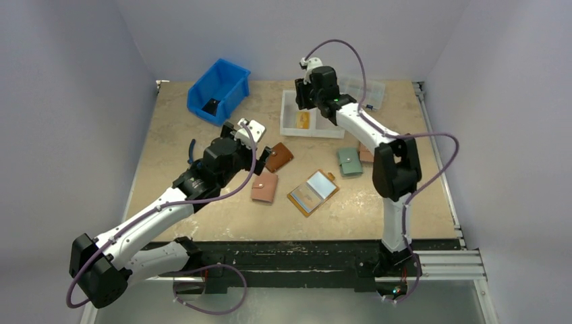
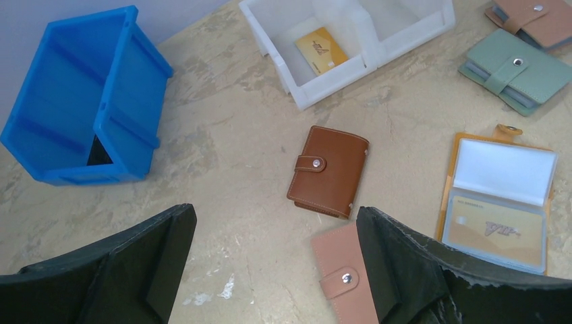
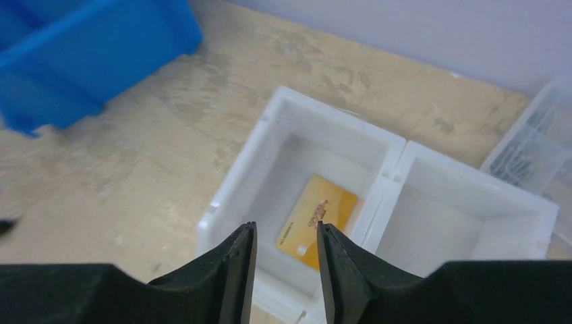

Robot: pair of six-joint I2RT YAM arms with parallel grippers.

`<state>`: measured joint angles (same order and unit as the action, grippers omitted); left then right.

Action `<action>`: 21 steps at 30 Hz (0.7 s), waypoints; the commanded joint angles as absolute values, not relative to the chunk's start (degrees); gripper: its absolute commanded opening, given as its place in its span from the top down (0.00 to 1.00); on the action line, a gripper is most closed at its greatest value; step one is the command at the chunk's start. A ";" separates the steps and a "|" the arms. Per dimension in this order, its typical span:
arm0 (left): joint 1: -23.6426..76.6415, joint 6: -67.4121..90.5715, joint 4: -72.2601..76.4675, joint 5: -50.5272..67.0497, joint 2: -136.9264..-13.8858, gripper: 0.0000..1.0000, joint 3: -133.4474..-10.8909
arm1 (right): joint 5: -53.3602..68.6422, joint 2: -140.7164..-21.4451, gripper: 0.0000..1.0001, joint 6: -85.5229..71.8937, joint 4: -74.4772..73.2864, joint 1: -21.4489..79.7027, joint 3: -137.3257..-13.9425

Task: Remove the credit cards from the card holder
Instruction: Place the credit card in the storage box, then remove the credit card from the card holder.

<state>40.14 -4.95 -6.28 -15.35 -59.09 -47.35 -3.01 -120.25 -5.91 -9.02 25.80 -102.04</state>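
The right gripper (image 3: 286,231) hangs with its fingers a little apart and nothing between them. Straight below it an orange card (image 3: 327,202) lies flat in the left compartment of a white tray (image 3: 337,113). The left gripper (image 2: 275,214) is spread wide and empty; a brown wallet (image 2: 330,169) lies just ahead of it, and off to its right the card holder (image 2: 502,169) lies open with a second card (image 2: 498,231) in its lower sleeve.
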 commanded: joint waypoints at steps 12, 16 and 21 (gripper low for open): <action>38.51 3.42 -3.84 -0.55 -62.18 0.03 -48.75 | 43.22 -69.87 0.03 31.66 -12.10 22.15 -62.07; 38.33 8.07 -2.55 5.78 -64.08 0.03 -49.02 | 50.29 -61.37 0.01 31.93 -12.81 16.63 -54.30; 38.40 18.74 1.74 12.90 -67.10 0.03 -47.43 | 53.58 -56.22 0.01 28.57 -9.04 13.49 -46.42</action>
<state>38.65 8.60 -4.45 4.64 -65.45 -47.22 46.94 -58.52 29.10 -12.29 14.87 -50.94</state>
